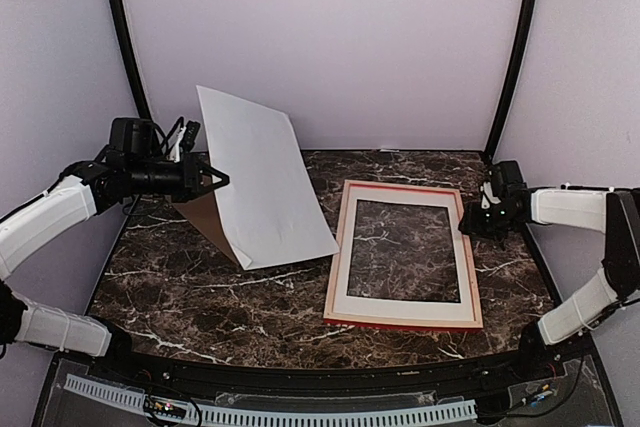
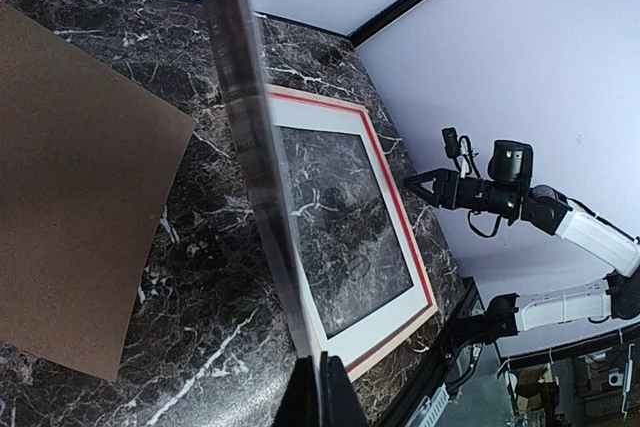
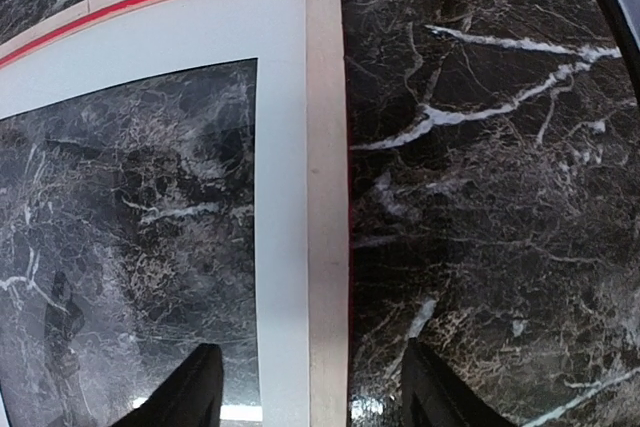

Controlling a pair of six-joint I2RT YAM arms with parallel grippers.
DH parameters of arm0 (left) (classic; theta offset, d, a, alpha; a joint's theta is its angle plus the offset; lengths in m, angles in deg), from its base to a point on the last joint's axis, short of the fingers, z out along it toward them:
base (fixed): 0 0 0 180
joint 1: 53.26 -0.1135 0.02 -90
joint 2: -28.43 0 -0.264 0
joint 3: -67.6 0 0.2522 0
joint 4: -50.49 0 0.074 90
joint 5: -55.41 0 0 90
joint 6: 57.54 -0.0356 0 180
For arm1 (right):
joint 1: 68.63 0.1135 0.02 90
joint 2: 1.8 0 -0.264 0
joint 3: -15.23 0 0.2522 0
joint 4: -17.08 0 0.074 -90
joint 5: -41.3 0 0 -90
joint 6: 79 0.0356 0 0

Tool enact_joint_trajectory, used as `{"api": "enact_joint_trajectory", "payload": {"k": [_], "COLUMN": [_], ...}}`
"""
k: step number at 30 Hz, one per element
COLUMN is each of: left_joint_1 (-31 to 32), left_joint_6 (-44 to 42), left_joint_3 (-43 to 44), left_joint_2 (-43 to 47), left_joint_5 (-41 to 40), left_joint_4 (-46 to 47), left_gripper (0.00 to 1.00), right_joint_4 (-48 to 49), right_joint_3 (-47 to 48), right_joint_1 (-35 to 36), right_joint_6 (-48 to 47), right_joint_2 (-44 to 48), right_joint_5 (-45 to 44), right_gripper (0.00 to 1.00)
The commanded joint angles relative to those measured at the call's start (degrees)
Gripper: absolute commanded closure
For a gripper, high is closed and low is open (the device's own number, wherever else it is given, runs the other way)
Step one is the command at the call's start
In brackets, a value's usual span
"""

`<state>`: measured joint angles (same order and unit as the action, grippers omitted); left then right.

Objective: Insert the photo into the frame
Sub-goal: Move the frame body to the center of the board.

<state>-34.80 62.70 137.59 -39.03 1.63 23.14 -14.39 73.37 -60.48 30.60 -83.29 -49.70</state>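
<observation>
**While the photo [image 1: 265, 177] is held up on edge, the frame [image 3: 327, 197] is laid flat to its right**

Because the sheet is clamped at its left edge by the left claw [image 1: 212, 183], its white back is turned to the overhead camera. Its long axis is slanted from far left to near right, and the low corner is just beside the frame's left rail. The frame's long axis is set near-to-far, with a white mat [image 3: 280, 247] inside it. The right claw [image 1: 472, 224] is nearer to the frame, with its fingers spread astride the right rail. A brown board [image 1: 205, 215] is seen under the sheet on the dark marble table [image 1: 180, 287], which is enclosed by pale walls.

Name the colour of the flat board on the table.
Plain brown backing board, clearest in left wrist view.
</observation>
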Motion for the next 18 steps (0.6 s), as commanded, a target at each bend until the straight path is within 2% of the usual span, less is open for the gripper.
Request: {"api": "enact_joint_trajectory", "payload": {"k": [1,9,18], "left_joint_1": [0.4,0.4,0.4], "left_joint_6": [0.0,0.1,-0.1], "left_joint_3": [0.9,0.8,1.3], "left_joint_2": [1.4,1.3,1.9], "left_joint_5": [0.5,0.3,1.0], "left_joint_4": [0.0,0.3,1.1], "left_gripper": [1.0,1.0,1.0], "right_joint_4": [5.9,7.5,8.2], "right_joint_3": [-1.1,-1.4,-1.8], "right_joint_1": [-2.5,-4.5,-4.5], "right_joint_6": [-0.7,-1.8,-3.0], "right_joint_2": [-3.4,-7.1,-9.3], "right_joint_5": [7.0,9.4,12.7], "right_gripper": [0.43,0.54,0.72]}}
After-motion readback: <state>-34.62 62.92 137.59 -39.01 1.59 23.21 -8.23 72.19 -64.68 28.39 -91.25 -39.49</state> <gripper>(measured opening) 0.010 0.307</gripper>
